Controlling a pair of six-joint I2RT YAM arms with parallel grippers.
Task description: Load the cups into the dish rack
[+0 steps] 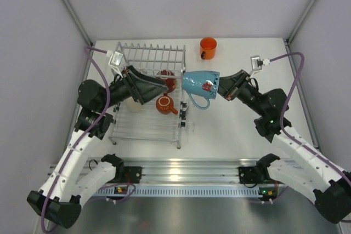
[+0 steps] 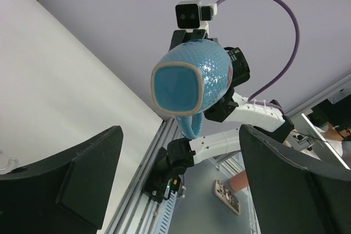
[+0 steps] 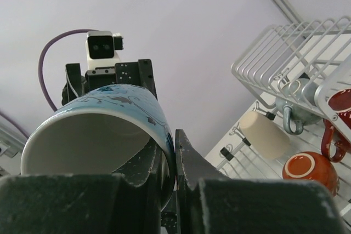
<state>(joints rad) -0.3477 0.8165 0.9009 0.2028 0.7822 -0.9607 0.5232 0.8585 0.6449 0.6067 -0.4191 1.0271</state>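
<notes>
We see a white tabletop [image 1: 236, 130] closed in by pale lilac-grey walls [image 1: 33, 53], with aluminium posts [image 1: 68, 6] running up the far corners and a ribbed metal rail [image 1: 186, 171] along the near edge, where both arms are bolted. A purple cable [image 2: 298, 34] loops from the right wrist. From the left wrist view, a power strip [image 2: 226, 196] lies on the grey floor beyond the rail.

The wire dish rack [image 1: 148, 127] stands on the left half of the tabletop. The right pincer [image 1: 219, 87] is clenched on the rim of the light blue mug [image 1: 198, 83], one finger inside the white mouth and one outside. The mug hangs in the air on its side, just beside the rack's right edge. Its base faces the left arm and its handle points down.

The left pincer [image 1: 165, 86] is released above the rack. Its two black fingers [image 2: 71, 184] are spread wide with nothing between them, and they aim at the mug's base.

In the rack we find a dark red-orange mug [image 1: 164, 104] base up, a red mug [image 1: 169, 79] partly hidden behind the left pincer, and a pale beige cup [image 3: 263, 135] standing upside down. A bright orange mug [image 1: 208, 47] stands upright on the tabletop near the far wall, well apart from the rack.
</notes>
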